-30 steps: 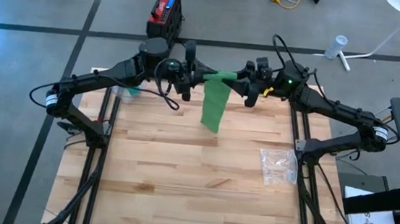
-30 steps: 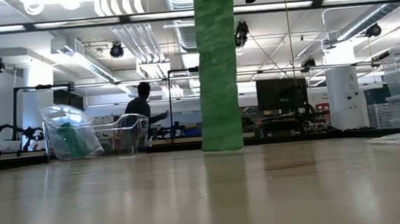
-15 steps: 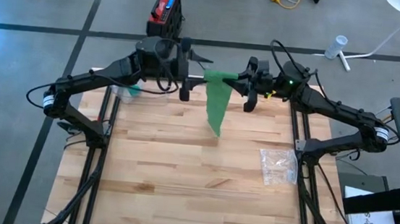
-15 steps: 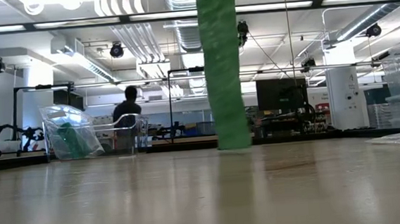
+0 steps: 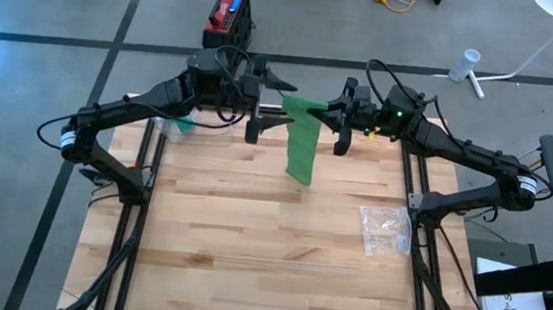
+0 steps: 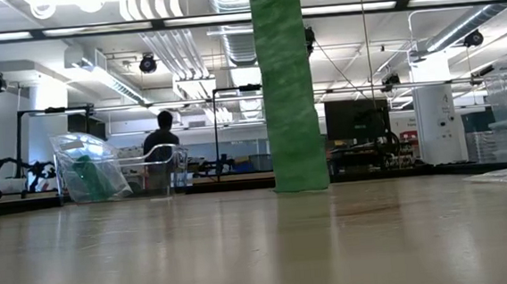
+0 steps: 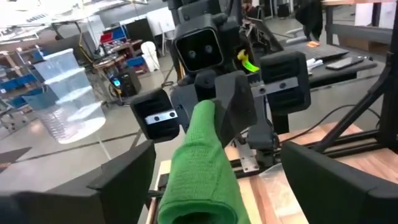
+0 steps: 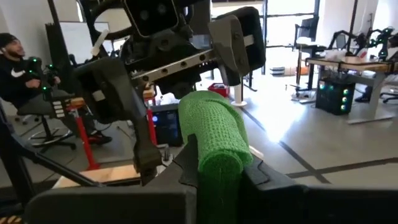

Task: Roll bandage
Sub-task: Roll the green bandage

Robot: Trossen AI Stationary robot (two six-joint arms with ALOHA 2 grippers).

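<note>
A green bandage (image 5: 303,142) hangs as a long strip above the far middle of the table. Its bunched top end (image 7: 199,168) points toward my left gripper. My right gripper (image 5: 334,114) is shut on that top end. My left gripper (image 5: 283,103) stands open just left of it. Its two fingers (image 7: 118,180) lie on either side of the bandage's end without touching it. In the low view the strip (image 6: 287,86) reaches down to the table top. My right gripper pinches the bandage's bunched top end (image 8: 214,140) between its two fingers (image 8: 264,177). It comes in level from the table's right side. The rest of the strip hangs slack below the fingers. Its lower end (image 6: 301,183) is at the table top; whether it touches, I cannot tell.
A clear plastic container (image 5: 184,127) with something green in it stands at the far left of the table. A clear plastic bag (image 5: 385,230) lies at the right. A red and black box (image 5: 230,16) sits on the floor beyond. People sit in the room behind (image 6: 160,144).
My left gripper has opened and let go of the bandage's top end, its fingers now wide apart. My right gripper has shut on that end. The hanging strip has swung a little toward the table's right.
</note>
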